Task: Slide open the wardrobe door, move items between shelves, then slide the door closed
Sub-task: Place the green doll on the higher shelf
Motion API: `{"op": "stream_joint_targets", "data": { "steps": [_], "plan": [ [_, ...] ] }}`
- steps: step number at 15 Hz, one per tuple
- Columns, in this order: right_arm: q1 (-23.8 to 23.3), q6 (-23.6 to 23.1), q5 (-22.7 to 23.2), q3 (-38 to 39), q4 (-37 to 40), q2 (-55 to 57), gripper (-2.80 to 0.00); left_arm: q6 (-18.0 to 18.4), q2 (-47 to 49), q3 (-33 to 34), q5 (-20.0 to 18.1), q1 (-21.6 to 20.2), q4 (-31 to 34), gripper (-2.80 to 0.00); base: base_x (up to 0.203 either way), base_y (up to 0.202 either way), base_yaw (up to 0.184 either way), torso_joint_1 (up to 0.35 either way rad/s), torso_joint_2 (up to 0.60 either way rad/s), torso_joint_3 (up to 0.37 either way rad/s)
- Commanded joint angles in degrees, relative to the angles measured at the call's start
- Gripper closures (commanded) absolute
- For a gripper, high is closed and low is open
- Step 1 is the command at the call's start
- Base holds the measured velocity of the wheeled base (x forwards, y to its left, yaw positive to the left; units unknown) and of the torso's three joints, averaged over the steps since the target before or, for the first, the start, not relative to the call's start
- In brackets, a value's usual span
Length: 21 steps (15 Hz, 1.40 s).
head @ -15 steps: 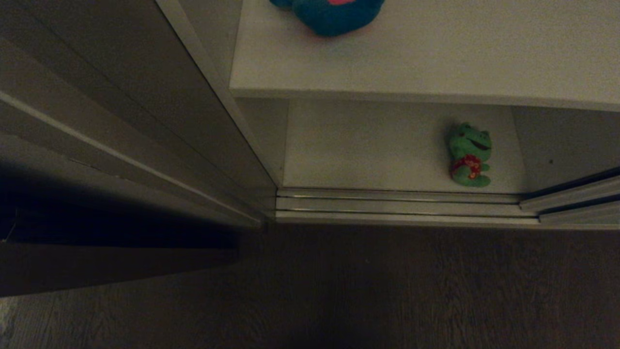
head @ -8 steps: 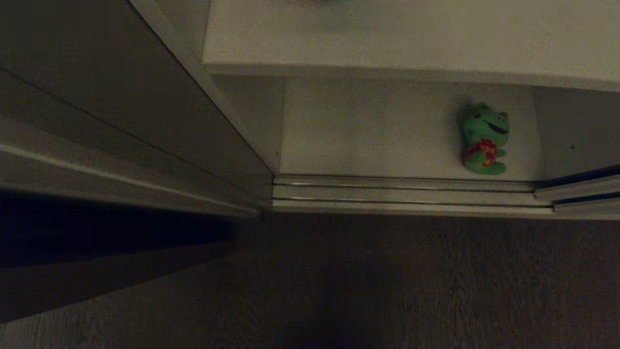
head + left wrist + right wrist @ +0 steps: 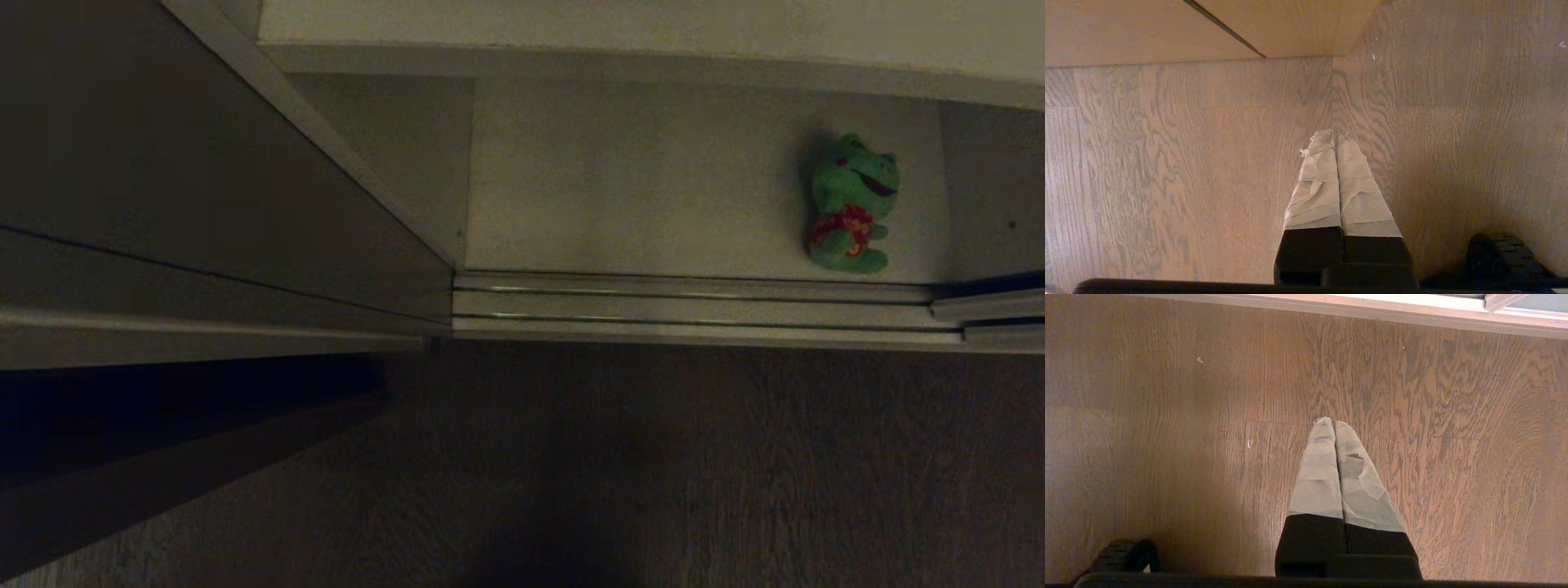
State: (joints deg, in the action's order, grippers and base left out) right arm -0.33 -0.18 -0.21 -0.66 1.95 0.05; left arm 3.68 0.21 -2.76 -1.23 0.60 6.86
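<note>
Looking at the wardrobe: door's slid open, green frog (image 3: 851, 206) lying near the bottom shelf's (image 3: 637, 188) right front corner. Left pincer (image 3: 1336, 141) and right pincer (image 3: 1329, 424) both clamped shut, empty, over the floor (image 3: 653, 457). Keeping left still and shut.

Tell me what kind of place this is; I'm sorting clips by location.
Probably a home bedroom or closet area: an open sliding wardrobe with floor tracks, off-white shelves holding a green plush frog, and a wood-grain floor.

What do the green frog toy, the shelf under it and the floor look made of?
Green frog toy with red trim: soft plush, by its fuzzy, rounded outline. Off-white lower shelf: smooth matte board, probably laminate. Brown floor: wood-grain planks with seams, wood or laminate.
</note>
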Motion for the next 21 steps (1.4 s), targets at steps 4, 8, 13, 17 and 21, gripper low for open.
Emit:
{"op": "stream_joint_targets", "data": {
  "steps": [4,8,13,17,21],
  "plan": [
    [0.0,-0.1,-0.4,-0.3,0.8,-0.1,0.00,-0.2,0.0,0.0,0.0,0.0,0.0,0.00,0.000,0.000,0.000,0.002,0.00,-0.010],
    [0.0,-0.3,-1.6,-14.4,10.5,4.8,0.00,-0.1,0.0,0.0,0.0,0.0,0.0,0.00,0.000,0.000,0.000,0.000,0.00,0.000],
    [-0.1,0.3,-2.3,-24.9,11.7,24.7,0.00,-0.2,0.0,0.0,0.0,0.0,-0.1,0.00,0.000,0.000,0.000,0.000,0.00,0.000],
    [-1.1,0.3,-2.5,-25.1,1.5,41.7,0.00,-0.1,0.0,0.0,0.0,0.0,0.0,0.00,0.000,0.000,0.000,0.000,0.00,0.000],
    [-2.4,1.0,-2.6,-22.2,-11.0,56.9,0.00,-0.1,0.1,0.0,0.0,0.0,0.0,0.00,0.000,0.000,0.000,0.000,0.00,0.000]
  ]
}}
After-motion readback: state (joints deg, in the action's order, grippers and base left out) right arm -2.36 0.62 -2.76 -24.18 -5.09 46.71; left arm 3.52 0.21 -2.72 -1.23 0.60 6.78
